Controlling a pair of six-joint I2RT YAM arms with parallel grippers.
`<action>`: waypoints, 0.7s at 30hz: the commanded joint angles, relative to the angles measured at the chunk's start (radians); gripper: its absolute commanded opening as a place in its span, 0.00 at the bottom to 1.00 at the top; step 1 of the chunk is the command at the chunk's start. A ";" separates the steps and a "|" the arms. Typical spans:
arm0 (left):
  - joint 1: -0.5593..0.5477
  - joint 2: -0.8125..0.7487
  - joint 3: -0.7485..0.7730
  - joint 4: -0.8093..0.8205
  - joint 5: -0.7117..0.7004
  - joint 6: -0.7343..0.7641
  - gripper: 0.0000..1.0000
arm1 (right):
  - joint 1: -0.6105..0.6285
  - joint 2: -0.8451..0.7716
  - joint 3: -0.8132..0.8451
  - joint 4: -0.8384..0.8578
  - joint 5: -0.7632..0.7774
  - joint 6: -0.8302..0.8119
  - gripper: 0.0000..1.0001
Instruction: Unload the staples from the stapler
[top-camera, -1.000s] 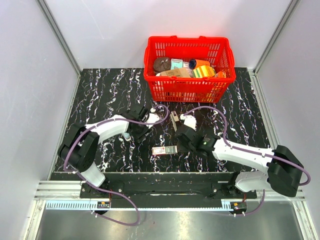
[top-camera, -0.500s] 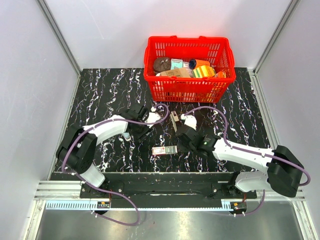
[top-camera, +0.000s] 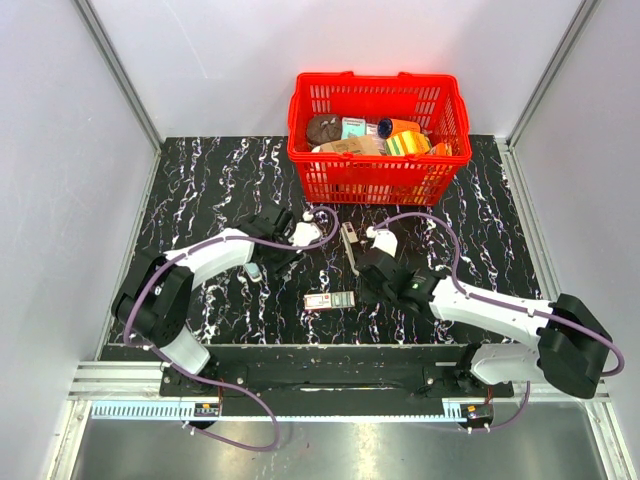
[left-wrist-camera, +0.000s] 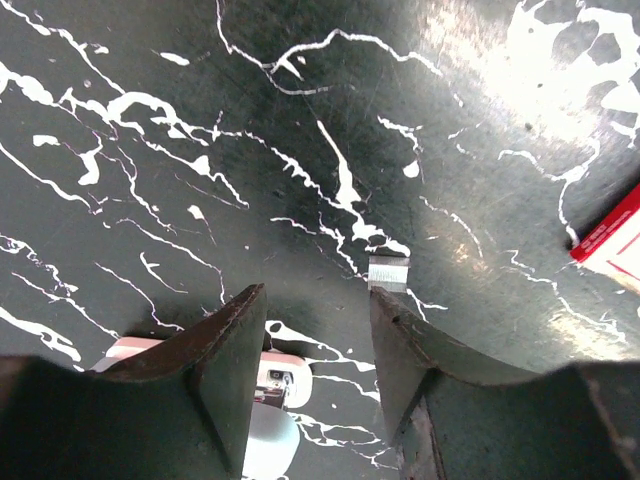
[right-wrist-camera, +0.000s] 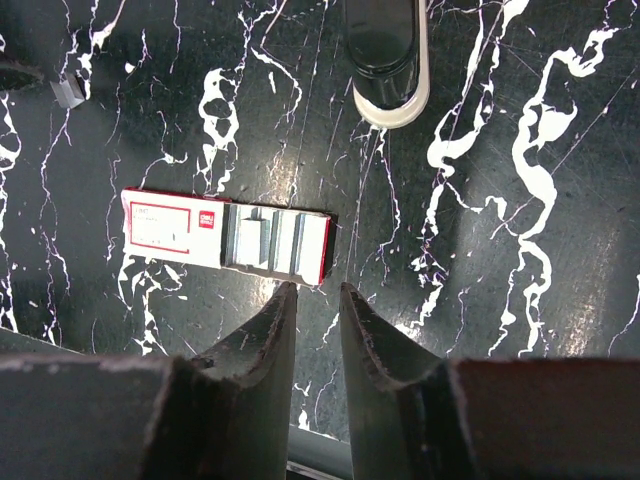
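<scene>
The stapler shows only in part, a pale-blue and white body with a small metal end, half hidden under the left finger; in the top view a pale-blue patch peeks from under the left forearm. My left gripper hangs open over bare table. A short strip of staples lies loose by the tip of its right finger. My right gripper holds nothing, its jaws a narrow gap apart, just in front of the staple box's open end.
A red-and-white staple box lies open with staple strips showing. A bar-shaped thing with a white rim and dark middle lies between the grippers. The red basket, full of items, stands at the back.
The left gripper has shifted slightly toward the back left and the right arm a little to the right. Neither gripper's jaw gap has changed.
</scene>
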 joint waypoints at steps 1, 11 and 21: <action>0.003 0.000 -0.024 0.030 -0.056 0.058 0.50 | -0.018 -0.029 -0.007 0.039 -0.016 -0.001 0.29; -0.029 0.022 -0.063 0.068 -0.107 0.082 0.49 | -0.027 -0.043 -0.020 0.048 -0.028 0.002 0.29; -0.093 0.026 -0.041 0.053 -0.092 0.061 0.49 | -0.033 -0.048 -0.026 0.051 -0.034 0.003 0.29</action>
